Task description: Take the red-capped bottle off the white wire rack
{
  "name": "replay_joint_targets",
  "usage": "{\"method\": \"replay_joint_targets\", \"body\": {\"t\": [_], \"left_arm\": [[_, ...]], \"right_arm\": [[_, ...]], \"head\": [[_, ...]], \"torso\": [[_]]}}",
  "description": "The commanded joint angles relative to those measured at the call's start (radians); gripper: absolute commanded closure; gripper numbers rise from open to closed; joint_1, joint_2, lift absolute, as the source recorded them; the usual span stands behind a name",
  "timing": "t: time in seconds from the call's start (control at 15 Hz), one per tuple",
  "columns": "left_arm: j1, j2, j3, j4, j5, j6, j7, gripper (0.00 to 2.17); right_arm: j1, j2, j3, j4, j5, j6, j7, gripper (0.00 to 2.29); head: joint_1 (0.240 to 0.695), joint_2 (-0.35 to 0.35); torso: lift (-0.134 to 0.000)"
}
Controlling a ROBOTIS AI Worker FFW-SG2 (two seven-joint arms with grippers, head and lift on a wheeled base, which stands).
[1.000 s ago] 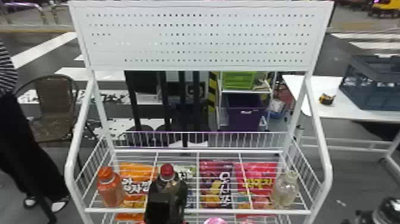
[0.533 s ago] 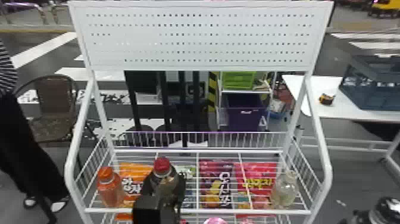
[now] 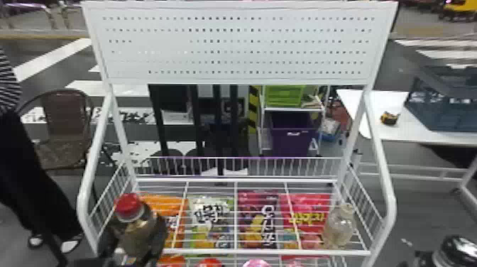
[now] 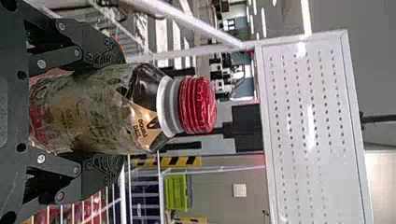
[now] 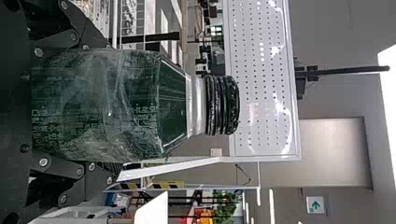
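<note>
One red-capped bottle [image 4: 98,112], clasped between left gripper [image 3: 136,238] fingers, cap [image 4: 198,105] beyond their tips.

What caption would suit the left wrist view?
Red-capped bottle held upright in the left gripper, with a white pegboard panel beyond.

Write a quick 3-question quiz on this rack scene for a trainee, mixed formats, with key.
1. True or false: the left gripper holds the red-capped bottle.

2. Multiple choice: what colour is the cap of the dark green bottle held in the right gripper?
A) red
B) black
C) yellow

3. Fill the blank: in the head view, the clear bottle stands near the ____ end of the white wire rack.

Key: 1 true; 2 B; 3 right
</note>
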Motion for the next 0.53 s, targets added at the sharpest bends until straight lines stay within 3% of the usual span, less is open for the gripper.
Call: {"method": "replay_joint_targets", "body": {"t": [0.0,0.33,0.47], "left_arm": [[0.056,-0.005,0.104,-0.007,0.015,-0.027,-0.019,1.82],[0.112,-0.030,0.250,0.005,0.071,-0.123,-0.042,1.82],[0.118,-0.030,0.261,-0.001,0.074,-0.126,-0.044,1.82]], "right_arm": [[0.000,0.001,0.000,0.005,-0.001,-0.005,0.000,1.22],[0.003,0.001,0.008,-0.005,0.000,-0.008,-0.001,1.22],[0.007,0.001,0.009,-0.008,0.002,-0.008,0.000,1.22]], "head": [[0.499,0.000],[0.499,0.000],[0.499,0.000]], "torso": [[0.000],[0.000],[0.000]]}}
